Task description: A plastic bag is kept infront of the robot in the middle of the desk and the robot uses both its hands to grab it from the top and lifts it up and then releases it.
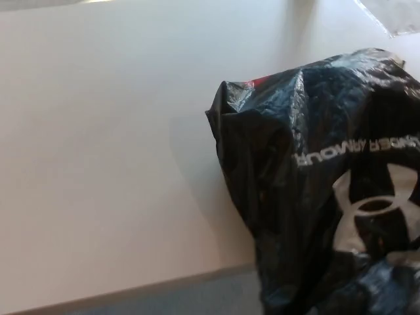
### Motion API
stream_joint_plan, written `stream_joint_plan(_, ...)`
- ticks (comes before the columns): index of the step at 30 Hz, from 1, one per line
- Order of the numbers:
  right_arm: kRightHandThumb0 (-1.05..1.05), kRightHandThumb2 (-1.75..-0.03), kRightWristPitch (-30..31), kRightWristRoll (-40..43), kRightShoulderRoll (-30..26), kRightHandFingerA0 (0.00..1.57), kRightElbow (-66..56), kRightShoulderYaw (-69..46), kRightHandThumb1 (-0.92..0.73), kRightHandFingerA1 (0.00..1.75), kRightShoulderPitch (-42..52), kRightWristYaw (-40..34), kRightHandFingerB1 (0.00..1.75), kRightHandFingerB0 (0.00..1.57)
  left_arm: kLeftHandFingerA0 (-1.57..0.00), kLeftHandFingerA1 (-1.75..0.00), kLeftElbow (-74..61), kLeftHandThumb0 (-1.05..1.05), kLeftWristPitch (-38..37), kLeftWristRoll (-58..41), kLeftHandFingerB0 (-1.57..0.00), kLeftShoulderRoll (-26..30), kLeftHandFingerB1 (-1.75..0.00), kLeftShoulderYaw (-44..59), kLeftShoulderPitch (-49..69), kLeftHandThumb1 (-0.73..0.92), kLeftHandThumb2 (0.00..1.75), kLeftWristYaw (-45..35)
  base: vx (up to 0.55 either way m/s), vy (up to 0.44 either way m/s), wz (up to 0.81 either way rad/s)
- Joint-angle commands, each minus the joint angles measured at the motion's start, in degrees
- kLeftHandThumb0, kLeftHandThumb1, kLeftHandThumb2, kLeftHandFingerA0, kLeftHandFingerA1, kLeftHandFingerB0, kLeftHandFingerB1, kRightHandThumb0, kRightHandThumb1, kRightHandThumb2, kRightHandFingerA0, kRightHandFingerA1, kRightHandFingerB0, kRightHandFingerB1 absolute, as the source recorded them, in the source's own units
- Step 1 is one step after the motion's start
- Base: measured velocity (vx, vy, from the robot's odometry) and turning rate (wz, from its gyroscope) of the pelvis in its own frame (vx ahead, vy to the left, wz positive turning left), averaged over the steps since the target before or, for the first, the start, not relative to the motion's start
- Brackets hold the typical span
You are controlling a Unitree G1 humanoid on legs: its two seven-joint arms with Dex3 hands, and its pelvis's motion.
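A black plastic bag fills the right half of the head view, large and close to the camera. White lettering and a white logo show on its face, and a bit of red peeks out at its top left. Its lower part overlaps the desk's front edge in the picture and runs out of frame at the bottom right. Whether it rests on the white desk or hangs above it cannot be told. Neither of my hands shows.
The desk's front edge runs along the bottom left, with grey floor below it. A clear plastic piece lies at the far right corner of the desk.
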Motion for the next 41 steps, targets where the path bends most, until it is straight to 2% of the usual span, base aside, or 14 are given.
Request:
stream_joint_plan(1, -0.48, -0.62, -55.99, 4.07, 15.91, 0.54, 16.92, -6.76, -0.72, 0.41, 20.1, -9.38, 0.37, 0.46, 0.0, -0.31, 20.01, -0.59, -46.46, -18.16, 0.0, -15.05, -0.27, -0.97, 9.75, 0.69, 1.0, 7.45, 0.0, 0.0, 0.0)
stream_joint_plan(6, -0.5, -0.63, -53.18, 5.65, 15.81, 0.54, 15.72, 0.26, -0.77, 0.41, 22.75, -8.19, 0.36, 0.4, -0.11, -0.26, 22.98, -0.59, -49.89, -15.81, -0.11, -15.15, -0.21, -0.26, 7.79, 0.91, 0.7, 7.77, 0.0, 0.0, 0.0)
stream_joint_plan(14, -0.53, -0.62, -51.38, -0.92, 15.19, 0.44, 25.01, 8.25, -0.72, 0.42, 21.64, -5.4, 0.36, 0.35, -0.06, -0.45, 25.6, -0.63, -52.15, -15.04, 0.0, -15.09, -0.35, 1.3, 6.14, 0.67, 0.99, 7.21, 0.0, 0.0, 0.0)
stream_joint_plan(17, -0.65, -0.65, -55.53, -3.57, 16.86, 0.46, 23.31, 8.52, -0.82, 0.39, 24.3, -5.15, 0.37, 0.41, -0.13, -0.31, 27.46, -0.57, -53.64, -14.63, -0.09, -15.33, -0.26, 2.01, 5.03, 0.92, 0.67, 7.33, 0.0, 0.0, 0.0)
stream_joint_plan(19, -0.72, -0.67, -54.79, -3.74, 17.45, 0.41, 22.79, 8.26, -0.81, 0.4, 25.19, -5.41, 0.36, 0.35, 0.0, -0.5, 27.7, -0.31, -53.89, -15.2, 0.0, -14.98, -0.49, 1.6, 4.55, 0.66, 1.17, 7.14, 0.0, 0.0, 0.0)
stream_joint_plan(21, -0.76, -1.09, -55.21, -1.24, 17.68, 0.37, 25.33, 9.03, -0.7, 0.55, 24.27, -5.74, 0.47, 0.26, 0.0, -0.5, 28.62, -0.31, -54.86, -15.34, 0.0, -14.59, -0.49, 1.58, 3.87, 0.66, 1.17, 6.98, 0.0, 0.0, 0.0)
stream_joint_plan(25, -0.79, -1.1, -55.66, 0.38, 16.41, 0.29, 30.62, 9.57, -0.74, 0.52, 20.44, -5.81, 0.48, 0.27, 0.0, -0.49, 29.69, -0.32, -55.5, -16.75, 0.0, -13.95, -0.49, 0.1, 3.6, 0.63, 1.16, 6.64, 0.0, 0.0, 0.0)
stream_joint_plan(26, -0.75, -0.67, -55.92, -0.31, 15.69, 0.34, 31.0, 9.57, -0.88, 0.39, 19.85, -5.63, 0.35, 0.33, 0.0, -0.49, 30.9, -0.36, -51.93, -16.68, 0.0, -13.26, -0.49, 0.64, -1.15, 0.55, 1.11, 6.07, 0.0, 0.0, 0.0)
stream_joint_plan(30, -0.76, -0.66, -55.4, -2.52, 16.01, 0.34, 28.85, 8.51, -0.85, 0.38, 21.37, -6.09, 0.35, 0.34, -0.16, -0.47, 33.55, -0.77, -46.86, -14.56, -0.09, -12.14, -0.41, 2.8, -8.58, 0.74, 1.01, 5.62, 0.0, 0.0, 0.0)
stream_joint_plan(31, -0.8, -1.11, -55.55, -2.73, 15.96, 0.29, 29.33, 8.41, -0.73, 0.52, 21.03, -6.25, 0.48, 0.26, -0.18, -0.47, 34.47, -0.76, -47.6, -12.4, -0.13, -11.92, -0.42, 3.96, -9.11, 0.75, 1.0, 6.56, 0.0, 0.0, 0.0)
stream_joint_plan(33, -0.71, -0.67, -55.91, -3.72, 15.91, 0.34, 30.75, 7.48, -0.88, 0.38, 20.05, -6.75, 0.34, 0.34, -0.19, -0.47, 35.57, -0.76, -48.22, -10.89, -0.12, -11.71, -0.42, 4.82, -9.65, 0.74, 1.01, 7.02, 0.0, 0.0, 0.0)
stream_joint_plan(35, -0.72, -1.07, -56.69, -2.44, 16.9, 0.32, 32.52, 7.26, -0.71, 0.54, 19.57, -7.44, 0.49, 0.28, -0.28, -0.36, 35.82, -0.75, -47.72, -12.15, -0.17, -12.04, -0.28, 4.42, -9.66, 0.91, 0.68, 6.39, 0.0, 0.0, 0.0)
stream_joint_plan(36, -0.64, -0.66, -57.52, -2.21, 17.2, 0.37, 32.88, 7.06, -0.87, 0.39, 19.48, -7.53, 0.36, 0.37, -0.29, -0.36, 36.14, -0.75, -47.81, -12.4, -0.19, -12.11, -0.28, 4.46, -9.78, 0.91, 0.68, 6.23, 0.0, 0.0, 0.0)
stream_joint_plan(41, -0.63, -0.67, -58.18, -3.19, 17.51, 0.36, 33.92, 6.66, -0.89, 0.38, 18.82, -7.78, 0.35, 0.36, -0.2, -0.47, 37.42, -0.75, -49.64, -12.93, -0.14, -11.26, -0.42, 4.5, -10.81, 0.73, 1.0, 5.63, 0.0, 0.0, 0.0)
